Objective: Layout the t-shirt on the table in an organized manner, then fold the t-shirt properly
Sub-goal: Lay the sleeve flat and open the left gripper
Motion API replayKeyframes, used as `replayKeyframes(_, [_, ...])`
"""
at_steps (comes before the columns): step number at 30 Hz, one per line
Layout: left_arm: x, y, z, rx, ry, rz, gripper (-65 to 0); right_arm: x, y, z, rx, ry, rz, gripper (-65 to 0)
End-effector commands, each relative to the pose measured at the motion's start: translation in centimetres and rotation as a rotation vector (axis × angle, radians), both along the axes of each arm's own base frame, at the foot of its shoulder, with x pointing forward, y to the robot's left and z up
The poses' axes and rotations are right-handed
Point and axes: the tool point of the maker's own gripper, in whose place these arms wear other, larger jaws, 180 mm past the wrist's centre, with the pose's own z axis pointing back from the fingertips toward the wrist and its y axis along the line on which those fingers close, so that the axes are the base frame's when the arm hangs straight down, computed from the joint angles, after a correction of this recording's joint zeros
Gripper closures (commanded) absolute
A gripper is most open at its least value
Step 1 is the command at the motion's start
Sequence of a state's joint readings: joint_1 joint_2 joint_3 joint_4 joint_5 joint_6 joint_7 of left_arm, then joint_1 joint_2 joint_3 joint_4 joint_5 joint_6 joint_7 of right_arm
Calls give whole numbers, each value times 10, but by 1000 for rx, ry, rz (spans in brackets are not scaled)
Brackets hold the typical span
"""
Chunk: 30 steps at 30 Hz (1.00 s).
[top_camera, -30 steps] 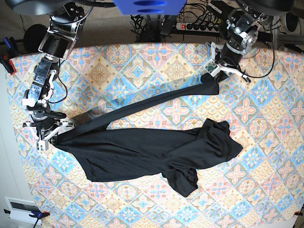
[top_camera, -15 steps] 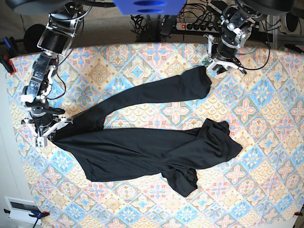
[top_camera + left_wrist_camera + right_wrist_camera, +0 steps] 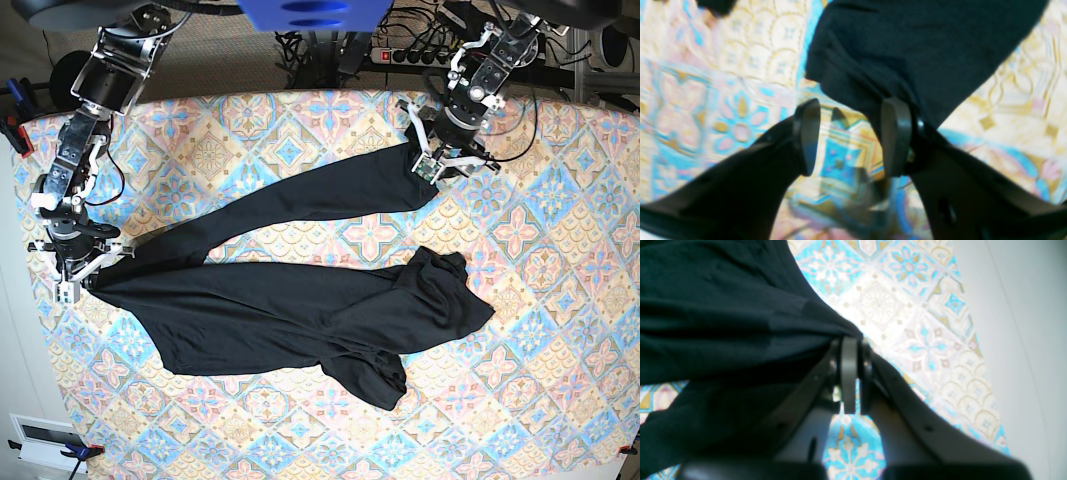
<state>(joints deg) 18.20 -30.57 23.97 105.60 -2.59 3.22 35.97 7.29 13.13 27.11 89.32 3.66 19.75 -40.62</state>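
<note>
Pinching the t-shirt (image 3: 290,315) edge near the table (image 3: 560,400) edge.

Left gripper (image 3: 848,136), the black two-finger claw on the arm reaching in from the table's far edge, has its jaws partly open with nothing between them, tips pointing down near the far edge in the base view (image 3: 437,160). Right gripper (image 3: 851,373), same black claw on the other arm, is squeezed tight with its grey pads pressed together, pinching black fabric. That arm stretches down along the table's side edge, its wrist low near the edge (image 3: 72,277).
</note>
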Motion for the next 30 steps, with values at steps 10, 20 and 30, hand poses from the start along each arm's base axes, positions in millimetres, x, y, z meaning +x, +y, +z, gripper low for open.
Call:
replayKeyframes(10, [5, -21, -12, -178, 83, 84, -173, 9, -5, 23, -23, -69, 2, 0])
replayKeyframes(20, [-8, 40, 20, -86, 60, 55, 0, -8, -9, 8, -40, -2, -2, 0])
replayKeyframes(30, [-26, 104, 45, 54, 62, 33, 0, -24, -11, -4, -71, 50, 4, 0])
